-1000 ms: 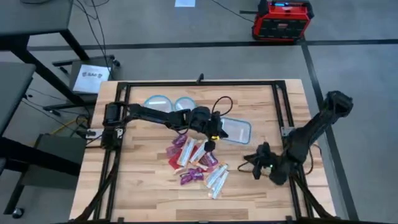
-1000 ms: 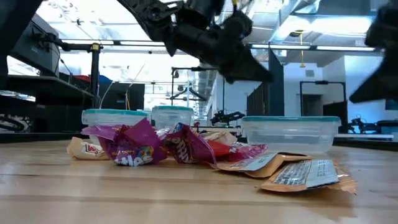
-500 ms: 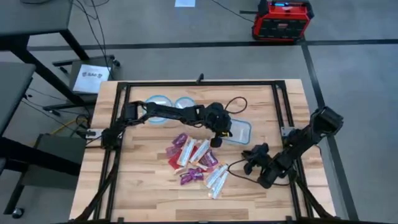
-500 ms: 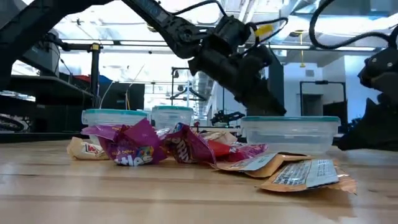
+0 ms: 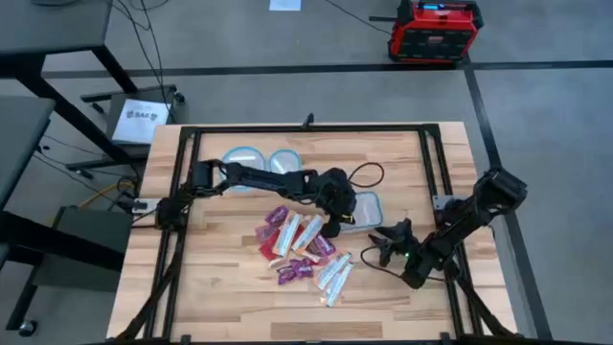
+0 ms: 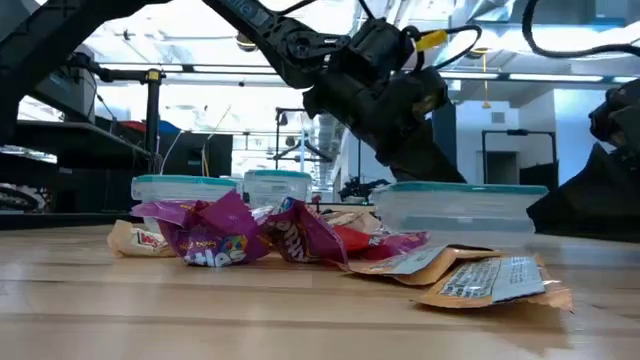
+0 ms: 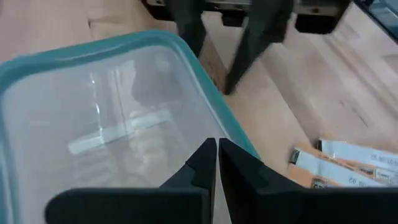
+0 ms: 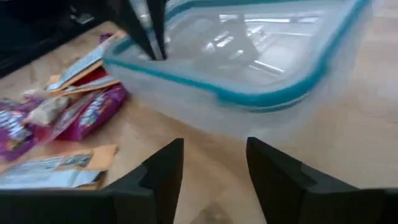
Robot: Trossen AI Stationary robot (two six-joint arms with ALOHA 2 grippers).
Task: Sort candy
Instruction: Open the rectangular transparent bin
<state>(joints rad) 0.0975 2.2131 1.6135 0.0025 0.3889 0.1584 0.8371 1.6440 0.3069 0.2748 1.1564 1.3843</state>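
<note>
On the pale wooden slatted table (image 5: pixel 230 287), two round clear blue-rimmed containers (image 5: pixel 257 159) stand at the back. The left gripper (image 7: pixel 217 163), fingers pressed together, clamps the rectangular clear blue-rimmed container's (image 5: pixel 369 207) rim. Wrapped candy (image 5: pixel 302 247) lies mid-table. The right gripper (image 8: pixel 208 163) hovers spread nearby. A red-black box (image 5: pixel 433 31) sits on the grey floor.

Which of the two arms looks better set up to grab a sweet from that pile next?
Probably the right. Its claw is open and facing the candy, while the left claw is shut at the rim of the rectangular container.
</note>
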